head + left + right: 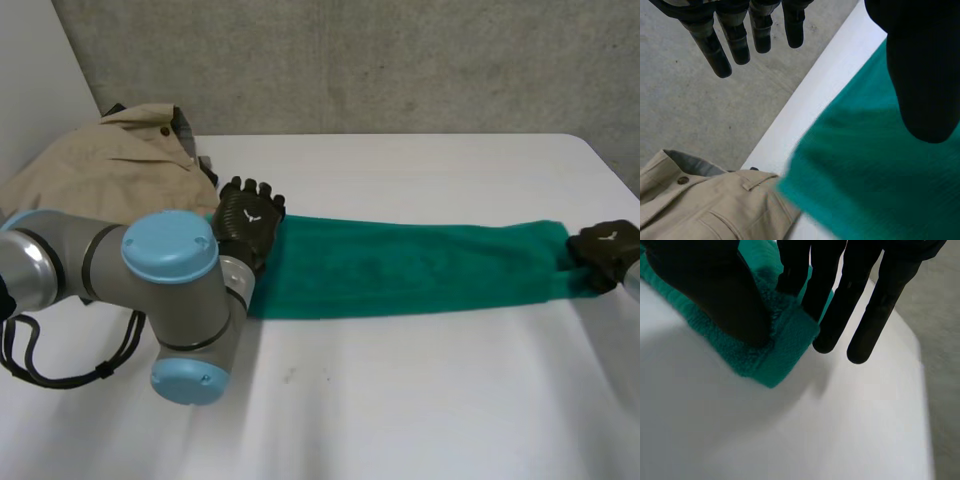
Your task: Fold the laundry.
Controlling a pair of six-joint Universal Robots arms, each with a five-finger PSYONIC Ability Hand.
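Note:
A green towel (400, 270) lies as a long folded strip across the middle of the white table (420, 400). My left hand (248, 222) rests over its left end. Seen from the left wrist, that hand (735, 40) has straight, spread fingers, with the thumb hovering above the towel (865, 190) and nothing gripped. My right hand (605, 250) is at the towel's right end. In the right wrist view its thumb (710, 290) presses a corner of the towel (775, 355) against the fingers, pinching it.
A beige garment (110, 165) lies bunched at the table's back left corner, touching the towel's left end (705, 210). The table's right edge is close beside my right hand. Bare table stretches in front of the towel.

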